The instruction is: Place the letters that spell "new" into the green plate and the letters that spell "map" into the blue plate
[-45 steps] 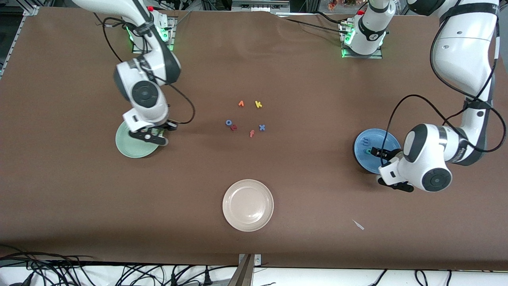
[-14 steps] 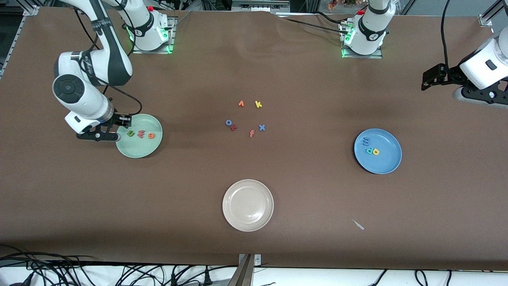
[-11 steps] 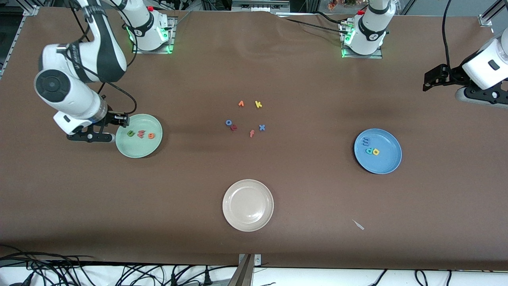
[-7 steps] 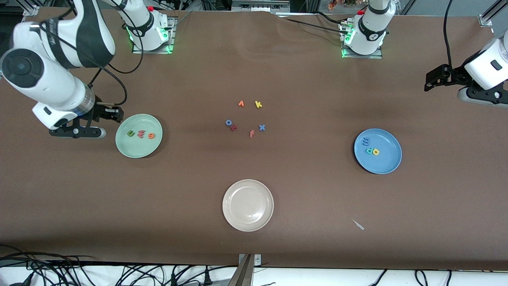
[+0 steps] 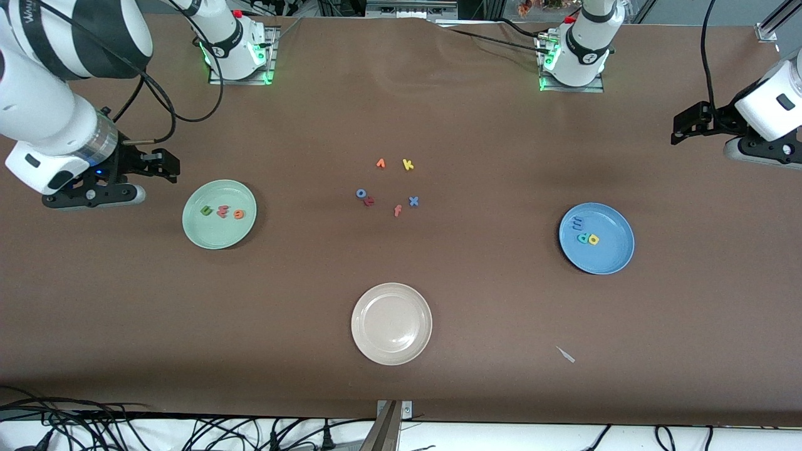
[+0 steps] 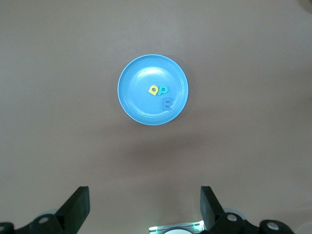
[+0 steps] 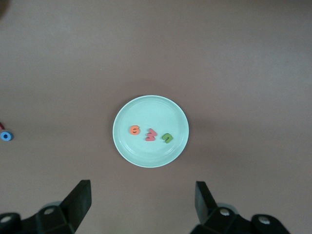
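The green plate point(image 5: 219, 214) lies toward the right arm's end of the table point(image 5: 401, 388) and holds three letters in a row running along the table's length: green n point(image 5: 205, 211), salmon-pink w point(image 5: 222, 212), orange e point(image 5: 238, 214). The blue plate point(image 5: 596, 238) lies toward the left arm's end with three letters clustered off its middle: blue m point(image 5: 578, 223), teal p point(image 5: 583, 238) touching yellow a point(image 5: 593, 239). Six loose letters sit mid-table between the plates, well apart from both: orange letter point(image 5: 380, 163), yellow k point(image 5: 408, 165), blue o point(image 5: 361, 193), dark red letter point(image 5: 369, 201), orange f point(image 5: 397, 210), blue x point(image 5: 413, 201). One cream-beige plate point(image 5: 391, 323) lies nearer the front camera, with bare table all round. The right pincer point(image 5: 156, 166) hangs spread wide and holding nothing, over bare table beside the green plate. The left pincer point(image 5: 689, 122) is wide and carries nothing, over bare table at the left arm's end
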Action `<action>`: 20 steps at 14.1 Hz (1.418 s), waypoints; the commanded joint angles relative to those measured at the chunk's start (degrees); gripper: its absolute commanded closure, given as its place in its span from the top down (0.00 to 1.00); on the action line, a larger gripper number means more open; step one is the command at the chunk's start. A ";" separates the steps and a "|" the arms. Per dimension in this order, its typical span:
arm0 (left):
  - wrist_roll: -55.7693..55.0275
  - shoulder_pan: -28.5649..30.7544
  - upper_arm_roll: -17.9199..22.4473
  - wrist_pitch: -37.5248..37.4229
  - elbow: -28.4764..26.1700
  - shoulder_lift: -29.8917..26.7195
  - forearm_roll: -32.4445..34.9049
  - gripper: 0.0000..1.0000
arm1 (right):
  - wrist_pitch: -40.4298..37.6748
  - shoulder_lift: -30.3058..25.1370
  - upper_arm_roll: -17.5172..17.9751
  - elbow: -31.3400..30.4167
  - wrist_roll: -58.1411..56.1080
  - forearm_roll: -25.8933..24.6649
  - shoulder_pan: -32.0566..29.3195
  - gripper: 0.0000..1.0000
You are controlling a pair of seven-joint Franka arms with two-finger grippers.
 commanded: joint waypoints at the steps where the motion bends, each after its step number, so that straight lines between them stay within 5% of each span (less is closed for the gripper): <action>1: 1.36 0.15 -0.01 0.34 0.33 -0.21 -0.10 1.00 | -2.16 -1.01 7.82 1.15 -4.25 2.46 -10.50 0.99; 3: 1.36 0.15 -0.01 0.34 0.33 -0.21 -0.10 1.00 | -4.62 -1.45 10.15 2.02 -3.03 2.46 -12.48 0.99; 20: 1.36 0.15 -0.01 0.69 0.16 0.23 -0.10 1.00 | -11.75 -0.93 8.31 9.06 -3.47 4.04 -12.92 1.00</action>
